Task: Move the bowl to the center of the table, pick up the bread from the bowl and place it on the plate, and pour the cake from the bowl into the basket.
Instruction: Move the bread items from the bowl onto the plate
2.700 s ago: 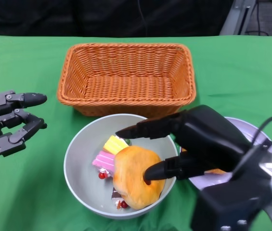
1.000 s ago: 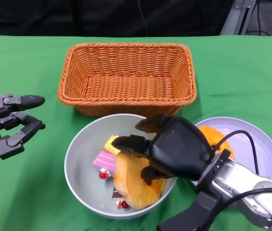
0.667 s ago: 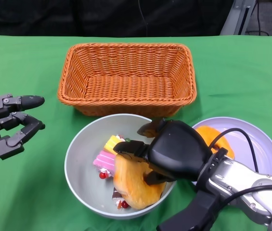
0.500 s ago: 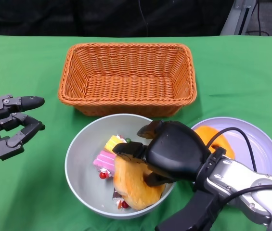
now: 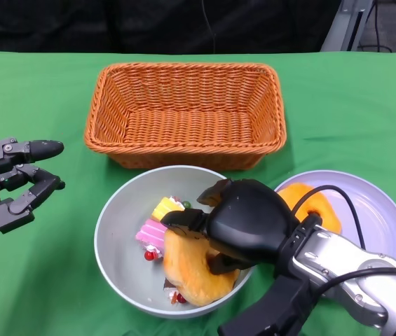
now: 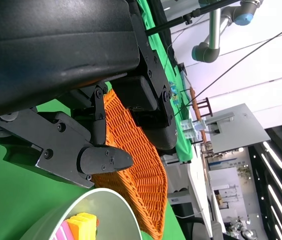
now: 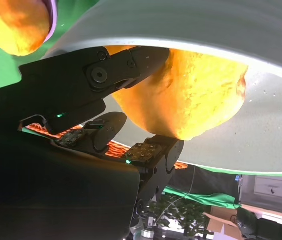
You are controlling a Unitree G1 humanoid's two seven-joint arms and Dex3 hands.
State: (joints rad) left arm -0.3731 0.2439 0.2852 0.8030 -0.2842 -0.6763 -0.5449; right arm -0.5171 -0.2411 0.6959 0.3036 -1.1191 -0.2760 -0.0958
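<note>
A grey bowl [image 5: 117, 245] sits just in front of the orange wicker basket [image 5: 183, 112]. In it lie a golden bread roll [image 5: 187, 269] and pink and yellow cake pieces [image 5: 157, 222]. My right hand [image 5: 243, 225] reaches into the bowl and has its open fingers around the bread [image 7: 190, 95]. A second orange bread [image 5: 310, 204] lies on the lilac plate [image 5: 376, 217] at the right. My left hand [image 5: 8, 185] hovers left of the bowl, fingers apart, holding nothing.
Green cloth covers the table [image 5: 36, 98]. The basket holds nothing. In the left wrist view the basket [image 6: 136, 165] and the bowl's rim [image 6: 81, 210] show beyond my left hand's fingers [image 6: 106, 160].
My right hand came from above the bowl down onto the bread with its fingers open around it. The bread has tilted and shifted slightly left. The left hand has stayed put.
</note>
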